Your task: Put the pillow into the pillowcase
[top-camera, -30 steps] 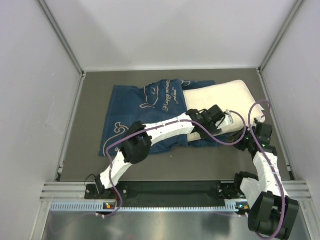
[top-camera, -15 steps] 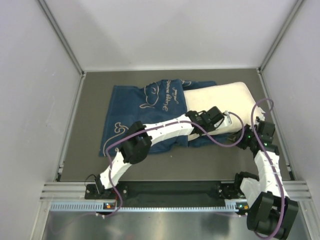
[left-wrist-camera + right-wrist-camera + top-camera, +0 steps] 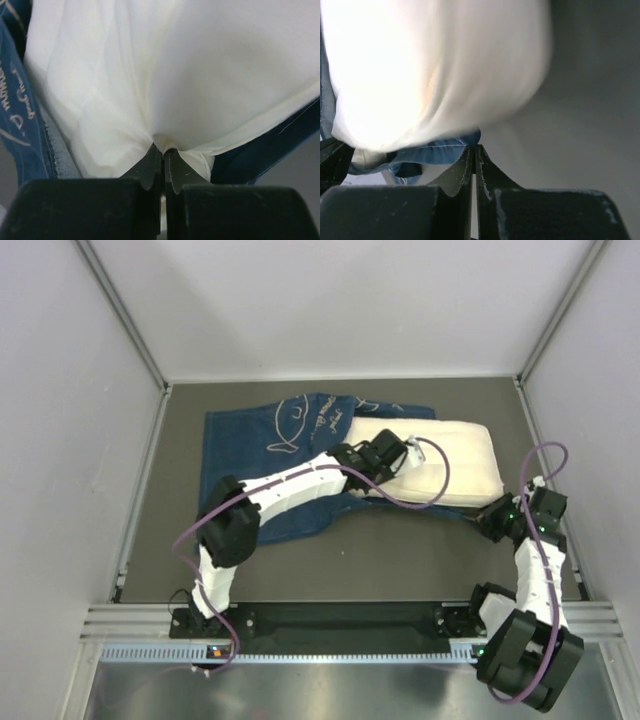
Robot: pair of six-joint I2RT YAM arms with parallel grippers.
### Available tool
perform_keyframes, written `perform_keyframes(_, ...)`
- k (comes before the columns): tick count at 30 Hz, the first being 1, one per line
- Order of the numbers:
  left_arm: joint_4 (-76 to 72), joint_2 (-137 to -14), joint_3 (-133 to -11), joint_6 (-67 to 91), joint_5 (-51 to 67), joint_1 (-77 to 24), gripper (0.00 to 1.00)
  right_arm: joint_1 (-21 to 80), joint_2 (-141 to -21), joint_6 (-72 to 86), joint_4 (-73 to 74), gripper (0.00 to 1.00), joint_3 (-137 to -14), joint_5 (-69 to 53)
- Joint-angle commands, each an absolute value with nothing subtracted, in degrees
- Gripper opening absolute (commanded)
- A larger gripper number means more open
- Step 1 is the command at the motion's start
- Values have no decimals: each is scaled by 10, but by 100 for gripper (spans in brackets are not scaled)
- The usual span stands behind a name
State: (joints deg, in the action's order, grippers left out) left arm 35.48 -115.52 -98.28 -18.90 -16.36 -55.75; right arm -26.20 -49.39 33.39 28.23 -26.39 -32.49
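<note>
The cream-white pillow lies right of centre, its left end over the mouth of the dark blue pillowcase, which spreads to the left. My left gripper sits on the pillow's left part; in the left wrist view it is shut, pinching a fold of the pillow, with pillowcase on both sides. My right gripper is at the pillow's near right corner. In the right wrist view it is shut on a blue pillowcase edge below the pillow.
The cloth lies on a dark grey mat enclosed by white walls with metal posts. An aluminium rail runs along the near edge, between the arm bases. Purple cables loop over the pillow and beside the right arm.
My left gripper has shut on the pillow and carried it left and away; the pillowcase shifted left too. My right gripper, still shut, barely moved with the pillowcase edge.
</note>
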Motion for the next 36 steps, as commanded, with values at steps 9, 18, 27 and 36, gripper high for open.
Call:
perform_keyframes(9,381,-1089,-875,-212,-297,-489,0,-370,-513,325,252,0,-292,-315)
perform_keyframes(18,431,-1028,-863,-132,-229,-488,1,-377,-495,317,246,0,-280,-323)
perform_keyframes(27,466,-1067,-1044,-75,-88,-520,46,-348,-408,300,285,0,-260,-298)
perform_keyframes(36,461,-1069,-1118,-22,-164,-519,60,-340,-356,272,339,51,-226,-316)
